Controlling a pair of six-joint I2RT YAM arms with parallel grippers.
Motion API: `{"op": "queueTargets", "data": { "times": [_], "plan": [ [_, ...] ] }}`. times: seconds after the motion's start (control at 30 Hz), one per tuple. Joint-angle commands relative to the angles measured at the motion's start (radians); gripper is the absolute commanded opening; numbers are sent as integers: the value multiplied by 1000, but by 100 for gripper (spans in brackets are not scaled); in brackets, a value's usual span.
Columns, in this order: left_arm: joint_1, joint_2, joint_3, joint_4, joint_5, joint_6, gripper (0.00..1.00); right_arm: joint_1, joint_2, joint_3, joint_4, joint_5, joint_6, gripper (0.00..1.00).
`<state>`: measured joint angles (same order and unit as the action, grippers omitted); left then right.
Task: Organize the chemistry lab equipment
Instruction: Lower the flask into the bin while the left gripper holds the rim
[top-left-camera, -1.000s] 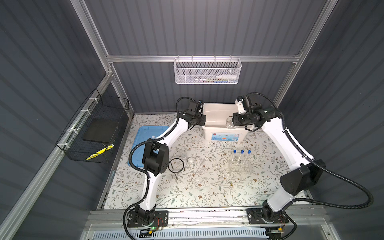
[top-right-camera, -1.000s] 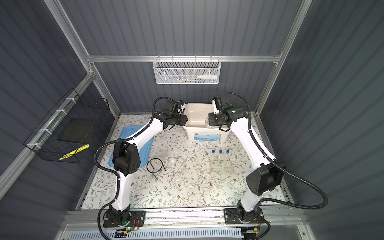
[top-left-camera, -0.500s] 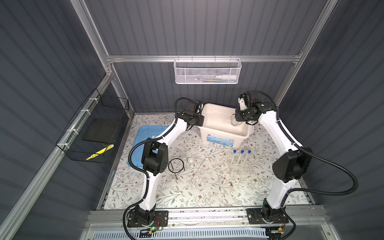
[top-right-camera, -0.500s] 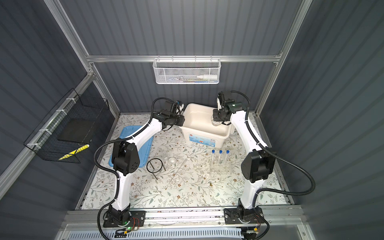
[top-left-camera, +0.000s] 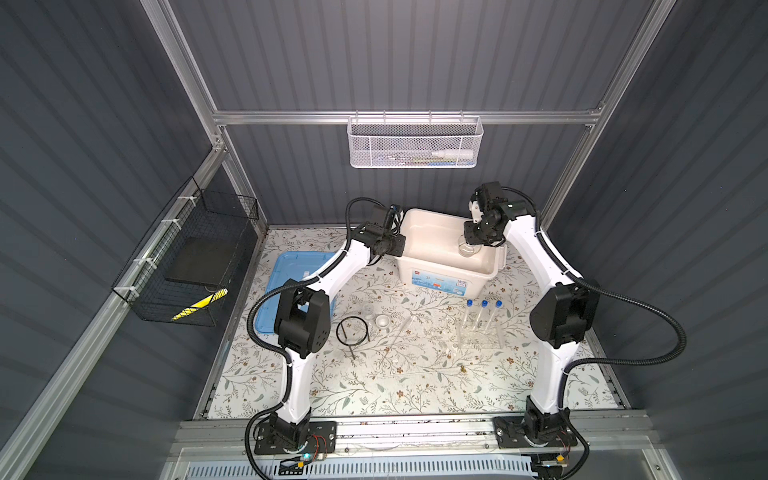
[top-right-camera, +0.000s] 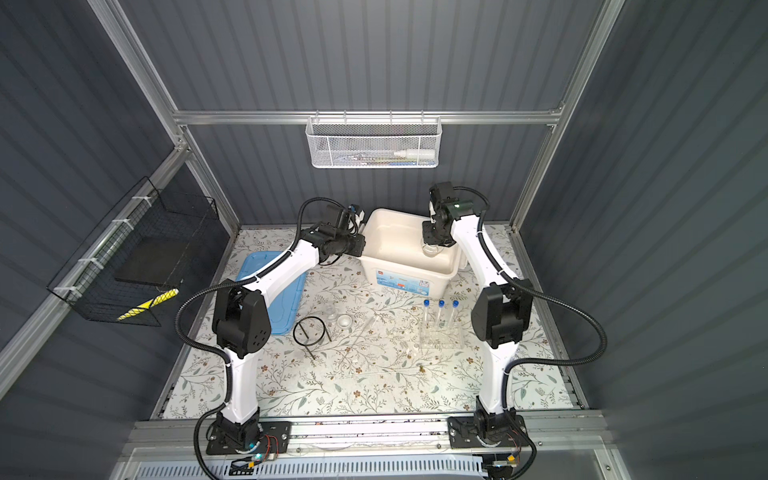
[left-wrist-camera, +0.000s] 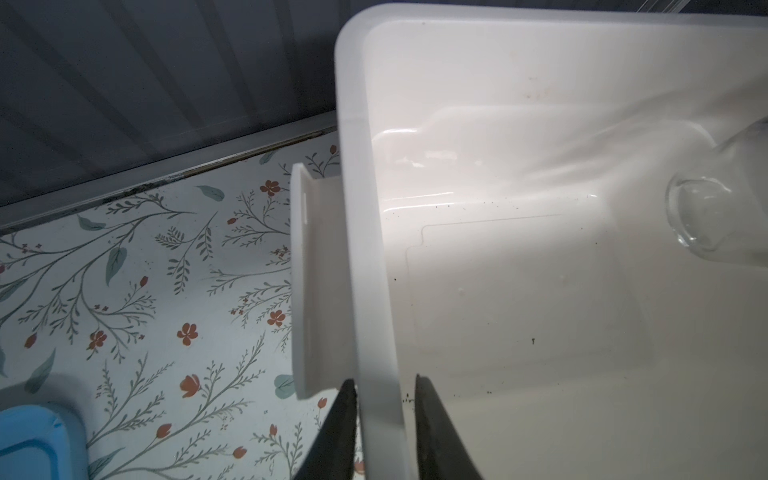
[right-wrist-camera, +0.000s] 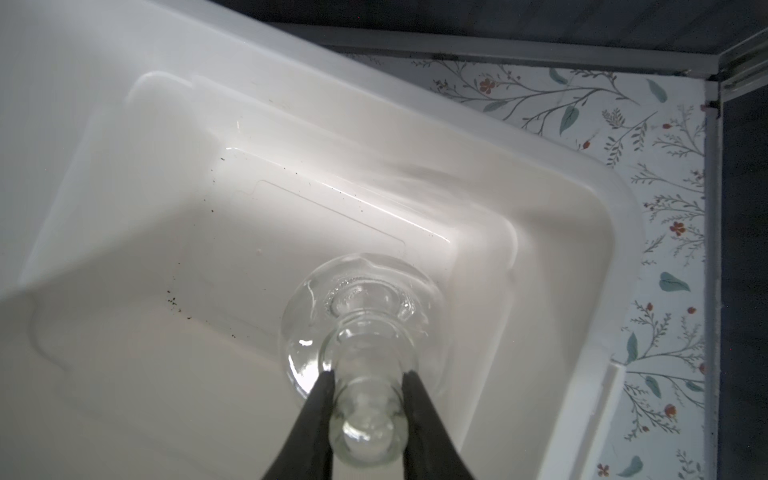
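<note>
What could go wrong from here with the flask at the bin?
1. The right gripper pinches the glass flask only by its smooth neck; it could slip or swing and knock the white bin.
2. The left gripper grips one spot on the bin's rim; the bin might twist or shift as the flask lands.
3. Whether the flask touches the floor is unclear; released high, it may tip.

Cream-white bin, clear glass flask, blue-capped clear tubes, black wire tripod, light-blue tray, floral-print worktop
</note>
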<state>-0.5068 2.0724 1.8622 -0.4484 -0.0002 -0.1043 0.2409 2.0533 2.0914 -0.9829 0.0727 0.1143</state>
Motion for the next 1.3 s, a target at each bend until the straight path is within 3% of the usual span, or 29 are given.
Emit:
{"op": "queueTargets", "data": {
  "times": [0.0, 0.6, 0.8, 1.27],
  "plan": [
    [7, -56, -38, -27, -30, -31, 27, -2, 18, 50, -32, 40, -23, 12],
    [7, -196, -222, 0, 9, -146, 27, -9, 166, 164, -85, 42, -2, 12],
    [7, -224, -261, 7, 12, -158, 27, -10, 186, 138, -74, -10, 18, 12],
    [7, -230, -279, 8, 26, -186, 27, -10, 169, 23, -20, -6, 48, 12]
  ]
}}
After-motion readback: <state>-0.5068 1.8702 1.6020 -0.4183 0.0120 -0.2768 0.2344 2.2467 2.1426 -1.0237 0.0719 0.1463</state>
